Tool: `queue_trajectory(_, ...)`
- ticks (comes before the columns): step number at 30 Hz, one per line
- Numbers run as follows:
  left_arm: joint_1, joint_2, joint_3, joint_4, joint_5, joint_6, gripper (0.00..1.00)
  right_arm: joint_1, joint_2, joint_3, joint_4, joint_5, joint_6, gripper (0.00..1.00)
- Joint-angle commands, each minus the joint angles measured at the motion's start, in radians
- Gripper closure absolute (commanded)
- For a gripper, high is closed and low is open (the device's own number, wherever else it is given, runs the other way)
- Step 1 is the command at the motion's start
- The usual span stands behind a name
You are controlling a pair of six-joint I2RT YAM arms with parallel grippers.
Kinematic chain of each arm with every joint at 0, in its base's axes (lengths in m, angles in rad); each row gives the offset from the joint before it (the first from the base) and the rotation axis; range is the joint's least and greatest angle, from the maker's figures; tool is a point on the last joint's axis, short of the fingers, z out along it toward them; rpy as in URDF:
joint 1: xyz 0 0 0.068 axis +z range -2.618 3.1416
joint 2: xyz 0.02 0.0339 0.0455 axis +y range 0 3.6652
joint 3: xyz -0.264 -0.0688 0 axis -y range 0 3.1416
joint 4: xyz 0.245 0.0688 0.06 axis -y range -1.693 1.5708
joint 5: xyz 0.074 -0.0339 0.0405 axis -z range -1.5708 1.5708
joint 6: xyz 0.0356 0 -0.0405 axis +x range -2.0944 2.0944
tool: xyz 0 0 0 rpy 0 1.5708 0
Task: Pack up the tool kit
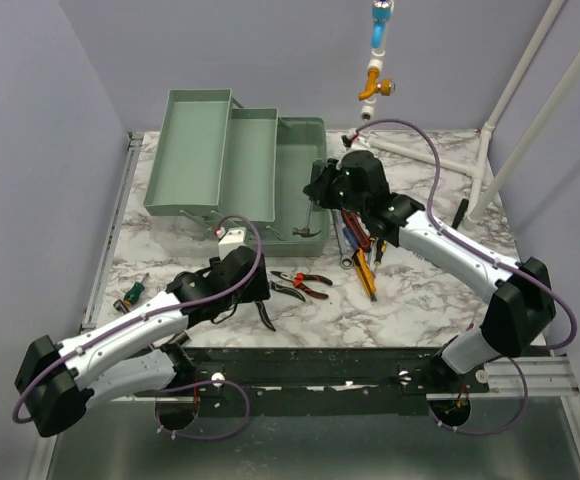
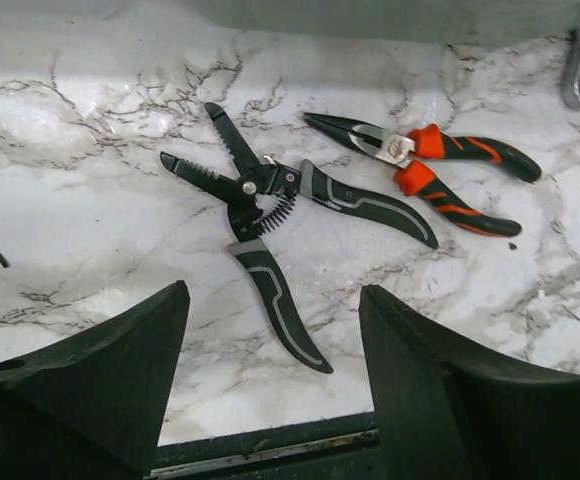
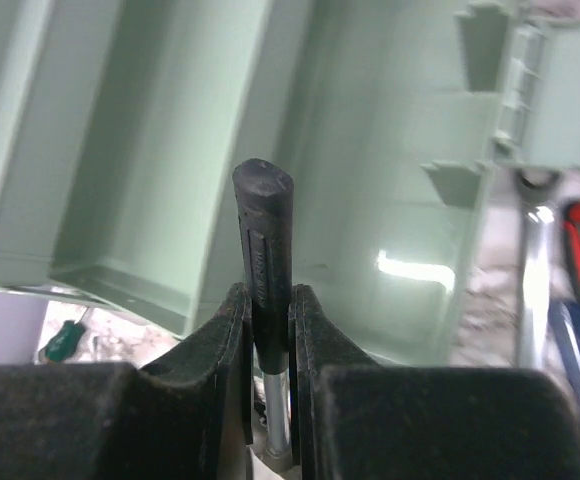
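The green toolbox (image 1: pixel 275 175) stands open at the back left, its stepped trays folded out. My right gripper (image 1: pixel 322 188) hovers over the box's right edge, shut on a black-handled tool with a steel shank (image 3: pixel 262 235), whose handle points up over the box interior (image 3: pixel 370 200) between the fingers (image 3: pixel 267 300). My left gripper (image 2: pixel 275 300) is open and empty, just above the table near the front edge, with black wire strippers (image 2: pixel 260 215) lying ahead of it. Orange-handled pliers (image 2: pixel 440 165) lie to their right. Both also show from above, strippers (image 1: pixel 288 291) and pliers (image 1: pixel 312 283).
A pile of screwdrivers and wrenches (image 1: pixel 362 248) lies right of the box. A green-handled screwdriver (image 1: pixel 133 293) lies at the table's left edge. The white piece at the box's front is my left wrist's camera mount. A white pipe frame (image 1: pixel 485 150) stands back right. A fitting (image 1: pixel 375 60) hangs overhead.
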Motion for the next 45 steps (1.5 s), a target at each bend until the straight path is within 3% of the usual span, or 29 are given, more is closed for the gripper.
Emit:
queue_trajectory(1,0.004,-0.138,-0.056,-0.036,0.094,0.029,0.23,0.003,0.130,0.191,0.075,-0.210,-0.119,0.99)
queue_trajectory(6,0.009,-0.298,-0.153,-0.027,0.079,-0.058,0.02,0.003,0.297,0.426,0.052,-0.266,-0.097,0.99)
queue_trajectory(13,0.012,-0.384,-0.275,-0.003,0.109,-0.182,0.02,0.003,0.478,0.632,0.044,-0.284,-0.059,0.99)
queue_trajectory(23,0.012,-0.236,-0.297,0.093,0.167,-0.203,0.01,0.003,0.691,0.756,0.082,-0.319,0.068,0.99)
queue_trajectory(28,0.011,-0.200,-0.267,0.079,0.154,-0.213,0.01,0.003,0.780,0.869,-0.065,-0.279,0.101,0.72)
queue_trajectory(30,0.011,-0.194,-0.268,0.084,0.146,-0.220,0.01,0.004,0.767,0.870,-0.096,-0.251,0.106,0.68)
queue_trajectory(33,0.011,-0.178,-0.269,0.089,0.126,-0.240,0.01,0.003,0.703,0.796,-0.077,-0.218,0.108,0.41)
queue_trajectory(35,0.010,-0.161,-0.269,0.102,0.122,-0.247,0.02,0.003,0.654,0.766,-0.081,-0.194,0.094,0.31)
queue_trajectory(40,0.011,-0.082,-0.253,0.145,0.122,-0.262,0.08,0.004,0.515,0.685,-0.117,-0.134,0.035,0.30)
queue_trajectory(45,0.006,0.027,-0.228,0.196,0.115,-0.287,0.18,0.003,0.270,0.402,-0.026,-0.138,-0.040,0.31)
